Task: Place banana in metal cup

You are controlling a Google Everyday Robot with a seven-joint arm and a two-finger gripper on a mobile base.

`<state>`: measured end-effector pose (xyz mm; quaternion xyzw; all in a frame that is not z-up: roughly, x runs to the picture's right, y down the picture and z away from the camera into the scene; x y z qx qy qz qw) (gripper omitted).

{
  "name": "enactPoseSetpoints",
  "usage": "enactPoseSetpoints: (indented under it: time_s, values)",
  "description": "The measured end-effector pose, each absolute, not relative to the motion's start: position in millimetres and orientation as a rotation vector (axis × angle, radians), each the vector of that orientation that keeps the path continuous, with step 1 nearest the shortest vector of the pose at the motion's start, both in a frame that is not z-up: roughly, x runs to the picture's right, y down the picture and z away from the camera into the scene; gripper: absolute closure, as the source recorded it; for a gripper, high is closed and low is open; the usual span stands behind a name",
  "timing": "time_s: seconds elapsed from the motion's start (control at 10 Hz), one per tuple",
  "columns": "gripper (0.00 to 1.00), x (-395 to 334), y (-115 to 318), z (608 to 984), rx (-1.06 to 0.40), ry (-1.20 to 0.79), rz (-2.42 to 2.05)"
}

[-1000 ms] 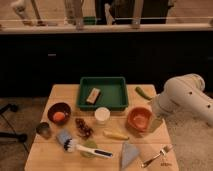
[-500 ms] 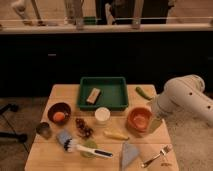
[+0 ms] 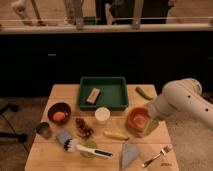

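The banana [image 3: 116, 134] is small, pale yellow and slightly curved. It lies on the wooden table [image 3: 55, 95] in front of the white cup [image 3: 102, 115]. The metal cup [image 3: 44, 130] is a squat grey cup at the table's left edge, in front of the dark red bowl [image 3: 59, 113]. My white arm [image 3: 180, 102] reaches in from the right. Its gripper [image 3: 151, 120] sits at the arm's lower left end, by the right rim of the orange bowl [image 3: 138, 120]. It is to the right of the banana and far from the metal cup.
A green tray [image 3: 116, 82] with a tan block [image 3: 93, 95] stands at the back. A green pod [image 3: 144, 93] lies right of it. A dark berry cluster [image 3: 83, 127], a white-handled brush [image 3: 85, 148], a grey cloth [image 3: 130, 154] and a fork [image 3: 157, 156] lie along the front.
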<state>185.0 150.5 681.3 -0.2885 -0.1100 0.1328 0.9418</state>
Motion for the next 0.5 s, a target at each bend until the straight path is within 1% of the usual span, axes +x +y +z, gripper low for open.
enactPoseSetpoints:
  time_s: [0.3, 0.5]
  values:
    - [0.2, 129.0, 174.4, 689.2, -0.616, -0.297, 0.229]
    - [0.2, 110.9, 193.3, 697.8, -0.637, -0.324, 0.207]
